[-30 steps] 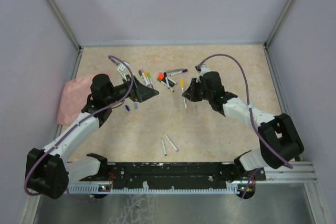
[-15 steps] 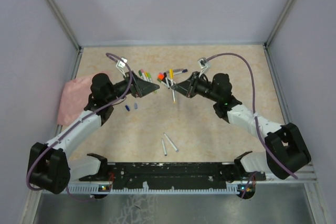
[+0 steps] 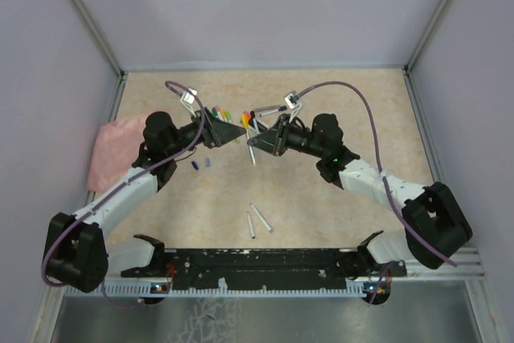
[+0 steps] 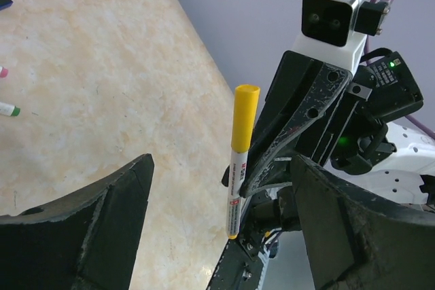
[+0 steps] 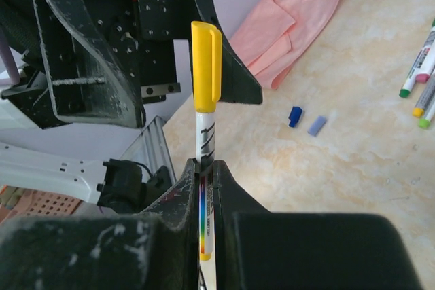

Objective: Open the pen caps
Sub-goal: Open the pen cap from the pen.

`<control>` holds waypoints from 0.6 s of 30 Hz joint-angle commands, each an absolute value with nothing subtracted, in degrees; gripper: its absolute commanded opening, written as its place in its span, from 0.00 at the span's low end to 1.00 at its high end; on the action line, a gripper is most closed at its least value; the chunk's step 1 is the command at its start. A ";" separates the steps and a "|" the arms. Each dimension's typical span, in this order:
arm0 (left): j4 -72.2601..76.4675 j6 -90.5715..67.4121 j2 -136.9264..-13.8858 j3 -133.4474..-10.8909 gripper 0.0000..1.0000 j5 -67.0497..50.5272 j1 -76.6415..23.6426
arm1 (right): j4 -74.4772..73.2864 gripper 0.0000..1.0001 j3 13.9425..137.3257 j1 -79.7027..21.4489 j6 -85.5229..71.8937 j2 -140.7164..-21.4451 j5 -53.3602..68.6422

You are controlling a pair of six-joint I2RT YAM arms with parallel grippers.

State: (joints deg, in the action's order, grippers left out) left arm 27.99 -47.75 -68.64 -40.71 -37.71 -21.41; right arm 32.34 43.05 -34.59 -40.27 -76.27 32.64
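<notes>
The yellow cap [image 5: 205,66] sits on the upper end of a white pen [image 5: 205,142] that is lifted off the table [image 3: 345,110] near its middle, between the two arms. The right gripper [image 5: 204,168] is clamped on the pen's barrel below the cap, with its jaws pressed against both sides of it. The left gripper [image 4: 223,168] faces it from the left with its jaws spread wide. In the left wrist view the cap stands in the gap between them, and neither finger is seen touching it. On the table left of the grippers lie a loose blue cap [image 5: 295,115] and a pale lilac cap [image 5: 317,125] just beside each other. Farther left a pink cloth [image 3: 108,150] lies at the table's edge. Other pens [image 3: 221,112] with coloured ends lie clustered just beyond the grippers. Two bare barrels [image 3: 255,221] lie side by side on the near part of the table.
</notes>
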 commanded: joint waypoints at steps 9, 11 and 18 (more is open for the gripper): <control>26.80 -45.87 -69.18 -43.56 0.73 -35.17 -22.74 | 28.95 0.00 50.75 -37.37 -34.12 -79.38 32.36; 26.57 -45.66 -69.26 -43.62 0.70 -35.11 -22.75 | 27.16 0.00 51.40 -37.97 -32.88 -79.61 32.05; 25.34 -45.11 -69.48 -44.06 0.52 -35.05 -22.76 | 24.12 0.00 53.15 -39.65 -30.24 -80.50 31.29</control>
State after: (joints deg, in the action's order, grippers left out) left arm 25.89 -46.41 -69.19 -41.82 -35.29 -22.44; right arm 24.43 49.74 -38.63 -33.17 -79.85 32.21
